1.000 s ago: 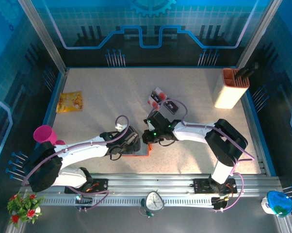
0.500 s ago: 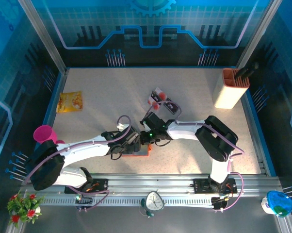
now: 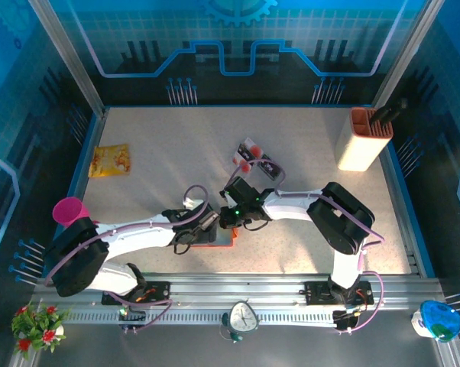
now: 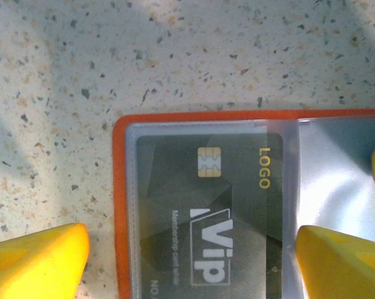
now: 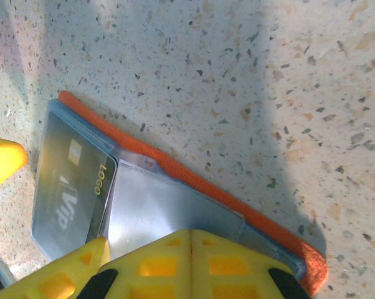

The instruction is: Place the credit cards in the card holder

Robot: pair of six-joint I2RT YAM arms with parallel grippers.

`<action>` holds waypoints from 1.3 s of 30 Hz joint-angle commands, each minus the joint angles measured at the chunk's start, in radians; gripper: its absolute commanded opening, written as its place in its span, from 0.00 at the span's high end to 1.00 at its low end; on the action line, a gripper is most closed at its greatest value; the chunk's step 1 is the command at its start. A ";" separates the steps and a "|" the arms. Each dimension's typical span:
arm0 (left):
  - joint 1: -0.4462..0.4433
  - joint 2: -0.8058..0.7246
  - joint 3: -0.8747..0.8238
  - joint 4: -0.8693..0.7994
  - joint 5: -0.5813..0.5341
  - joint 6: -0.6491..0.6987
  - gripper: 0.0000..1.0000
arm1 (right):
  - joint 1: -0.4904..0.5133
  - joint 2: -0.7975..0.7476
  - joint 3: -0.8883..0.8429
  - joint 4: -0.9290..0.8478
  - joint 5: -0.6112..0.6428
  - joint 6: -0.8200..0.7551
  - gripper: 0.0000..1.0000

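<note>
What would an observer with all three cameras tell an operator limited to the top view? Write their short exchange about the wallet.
Operator: What's inside the wallet?
Observer: A dark card marked VIP, with a gold chip, sits behind a clear sleeve.
Operator: Is the right end effector open?
Observer: No, it's shut, over the empty pocket beside the card.
</note>
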 commanded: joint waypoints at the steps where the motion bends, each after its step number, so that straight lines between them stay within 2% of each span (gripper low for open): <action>1: 0.006 0.006 -0.026 0.010 -0.006 -0.005 0.19 | -0.002 -0.048 -0.002 -0.012 0.003 0.010 0.93; 8: 0.006 -0.002 -0.048 0.028 0.005 -0.019 0.23 | -0.010 -0.109 -0.038 -0.015 0.036 0.026 0.71; 11: 0.005 -0.007 -0.053 0.031 0.005 -0.021 0.23 | -0.010 -0.099 -0.041 -0.011 0.033 0.033 0.68; 32: 0.005 -0.054 -0.069 0.023 0.001 -0.036 0.22 | -0.008 0.005 -0.058 0.117 -0.072 0.120 0.65; 39: 0.007 -0.148 -0.035 -0.034 -0.024 -0.040 0.14 | -0.007 -0.047 -0.050 0.119 -0.091 0.130 0.66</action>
